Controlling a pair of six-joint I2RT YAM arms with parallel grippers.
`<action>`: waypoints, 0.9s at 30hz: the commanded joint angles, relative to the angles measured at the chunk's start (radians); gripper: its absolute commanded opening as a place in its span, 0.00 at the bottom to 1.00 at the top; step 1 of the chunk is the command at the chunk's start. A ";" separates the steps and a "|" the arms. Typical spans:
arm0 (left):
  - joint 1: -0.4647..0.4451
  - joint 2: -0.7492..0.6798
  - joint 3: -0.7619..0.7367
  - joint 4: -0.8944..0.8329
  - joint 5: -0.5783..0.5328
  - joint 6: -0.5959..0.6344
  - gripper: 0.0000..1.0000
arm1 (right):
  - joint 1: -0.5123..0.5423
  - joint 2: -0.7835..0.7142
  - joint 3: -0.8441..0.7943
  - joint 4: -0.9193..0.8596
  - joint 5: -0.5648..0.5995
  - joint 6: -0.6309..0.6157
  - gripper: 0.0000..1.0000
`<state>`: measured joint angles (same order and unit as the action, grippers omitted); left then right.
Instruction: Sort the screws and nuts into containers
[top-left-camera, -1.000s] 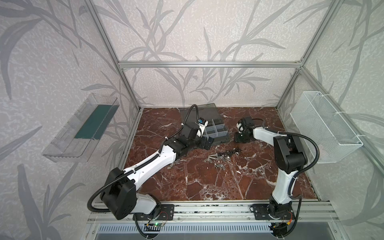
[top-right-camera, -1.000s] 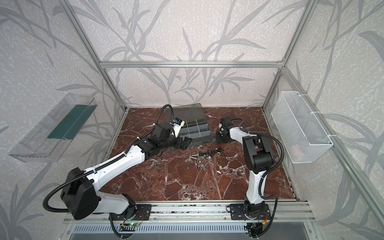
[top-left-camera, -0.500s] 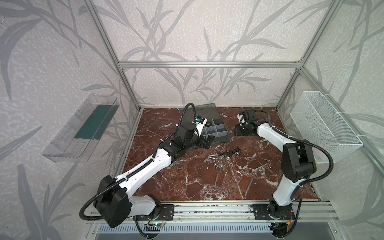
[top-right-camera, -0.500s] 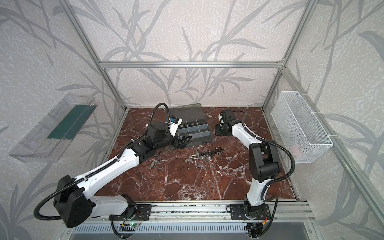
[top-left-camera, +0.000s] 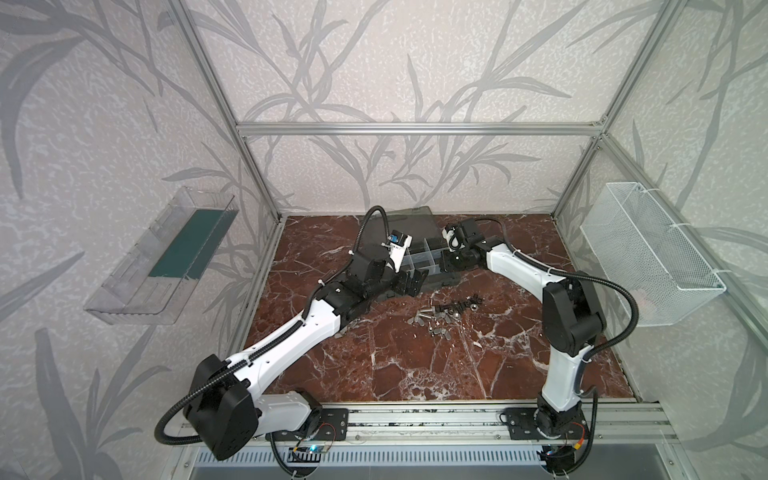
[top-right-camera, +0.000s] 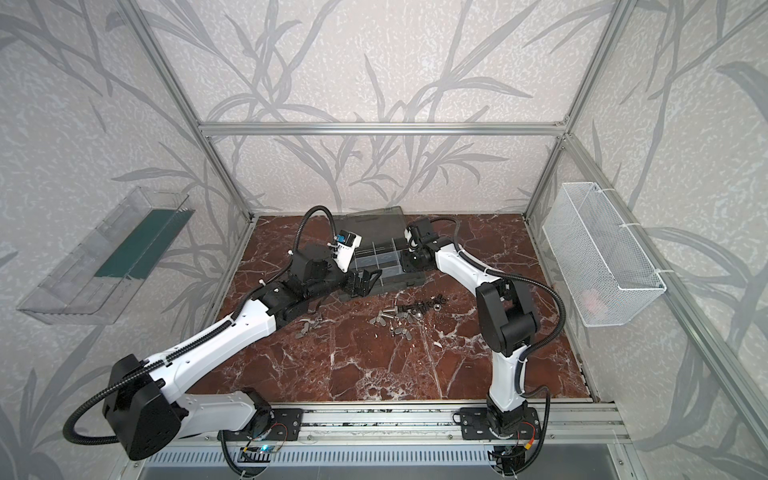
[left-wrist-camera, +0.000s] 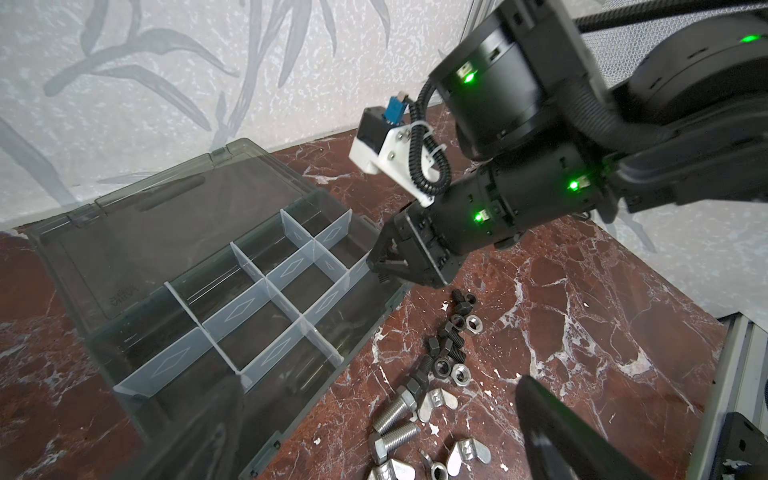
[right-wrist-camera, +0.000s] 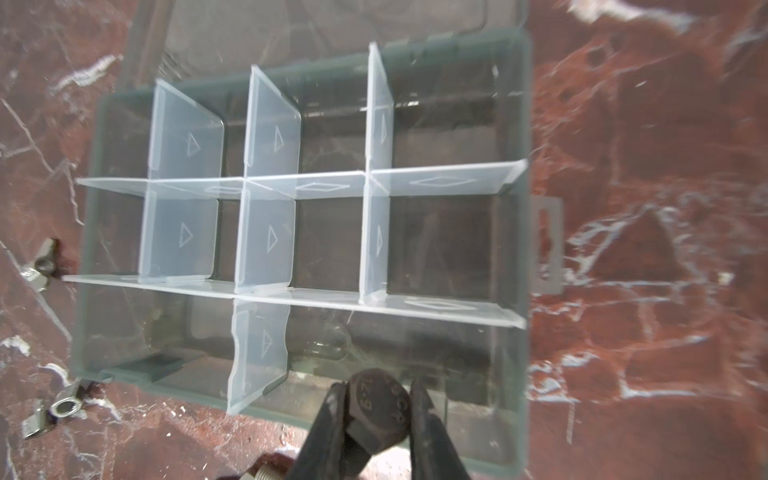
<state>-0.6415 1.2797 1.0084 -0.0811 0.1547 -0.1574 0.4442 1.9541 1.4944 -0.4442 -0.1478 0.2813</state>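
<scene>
Though its head stamp is showing too blurred to read, a dark bolt (right-wrist-camera: 376, 415) is sitting clamped in the right gripper (right-wrist-camera: 376, 390) above the organizer case's (right-wrist-camera: 523, 249) edge; the left gripper (top-left-camera: 413, 279) is gaping.

Dark grey organizer case (top-right-camera: 395, 284) with its lid open on the red-brown marble desk (top-right-camera: 374, 365), left gripper (top-right-camera: 366, 282) wide open at its near left corner, right gripper (top-right-camera: 414, 264) over its right end, loose screws and nuts (top-right-camera: 409, 311) scattered just beside.
</scene>
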 joint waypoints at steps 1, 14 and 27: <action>-0.004 -0.027 -0.010 0.017 -0.013 0.001 0.99 | 0.007 0.031 0.030 0.004 0.002 0.021 0.14; -0.004 -0.003 -0.001 0.008 0.000 -0.012 0.99 | 0.010 0.085 0.029 0.013 0.008 0.018 0.28; -0.004 0.010 0.006 -0.001 0.019 -0.014 0.99 | 0.010 0.045 0.051 -0.014 0.019 -0.007 0.35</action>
<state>-0.6415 1.2850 1.0084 -0.0822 0.1600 -0.1616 0.4507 2.0312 1.5200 -0.4389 -0.1387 0.2874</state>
